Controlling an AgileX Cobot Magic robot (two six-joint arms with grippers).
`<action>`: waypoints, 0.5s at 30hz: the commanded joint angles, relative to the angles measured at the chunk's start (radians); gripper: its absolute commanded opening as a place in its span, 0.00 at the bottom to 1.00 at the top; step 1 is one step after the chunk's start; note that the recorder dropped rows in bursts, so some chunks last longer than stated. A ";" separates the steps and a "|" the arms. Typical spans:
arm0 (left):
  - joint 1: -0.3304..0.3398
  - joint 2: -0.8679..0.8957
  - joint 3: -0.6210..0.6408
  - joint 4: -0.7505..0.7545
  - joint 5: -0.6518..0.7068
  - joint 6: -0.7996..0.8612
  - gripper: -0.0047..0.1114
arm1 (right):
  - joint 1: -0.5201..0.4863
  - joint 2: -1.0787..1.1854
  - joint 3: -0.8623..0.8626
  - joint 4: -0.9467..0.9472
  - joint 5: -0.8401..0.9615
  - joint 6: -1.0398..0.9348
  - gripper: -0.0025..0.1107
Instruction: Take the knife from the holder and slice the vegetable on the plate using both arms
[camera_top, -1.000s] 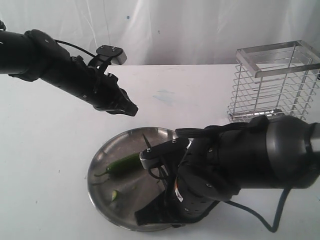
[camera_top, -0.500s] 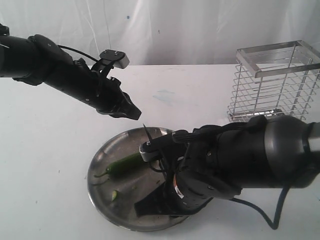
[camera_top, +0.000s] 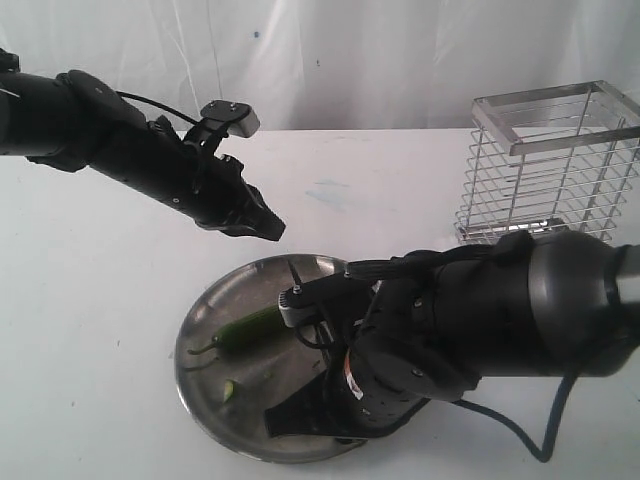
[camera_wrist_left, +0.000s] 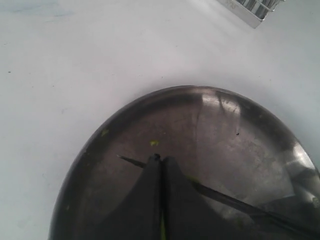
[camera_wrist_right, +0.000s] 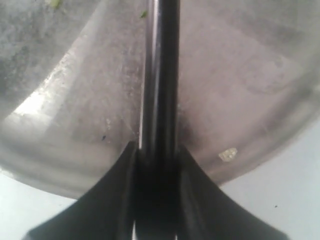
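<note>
The steel plate (camera_top: 197, 330) lies near the table's front. On it lies the green vegetable (camera_top: 250, 327), with a small cut piece (camera_top: 229, 389) nearer the front rim. My right gripper (camera_wrist_right: 157, 155) is shut on the knife (camera_wrist_right: 161, 75), whose dark blade runs out over the plate (camera_wrist_right: 240, 75). In the exterior view only the knife tip (camera_top: 293, 272) shows beyond the bulky right arm (camera_top: 460, 330), just right of the vegetable. My left gripper (camera_top: 268, 228) hangs shut and empty above the plate's far rim. In the left wrist view its fingertips (camera_wrist_left: 161, 160) sit over the blade (camera_wrist_left: 225, 199).
The chrome wire holder (camera_top: 548, 165) stands empty at the back right, and its corner shows in the left wrist view (camera_wrist_left: 250, 7). A white curtain closes off the back. White tabletop (camera_top: 90, 300) surrounds the plate.
My left gripper has moved a little right and down toward the plate's far rim. The right arm has shifted slightly, and the knife tip sits lower over the plate.
</note>
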 joint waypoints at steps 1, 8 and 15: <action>-0.002 0.000 0.005 -0.056 0.047 0.041 0.04 | -0.007 0.001 -0.003 0.009 0.005 -0.021 0.02; -0.002 0.002 0.005 -0.102 0.094 0.112 0.04 | -0.007 0.001 -0.003 0.006 0.034 -0.021 0.02; -0.002 0.040 0.005 -0.111 0.105 0.116 0.04 | -0.007 0.003 -0.003 0.006 0.033 -0.021 0.02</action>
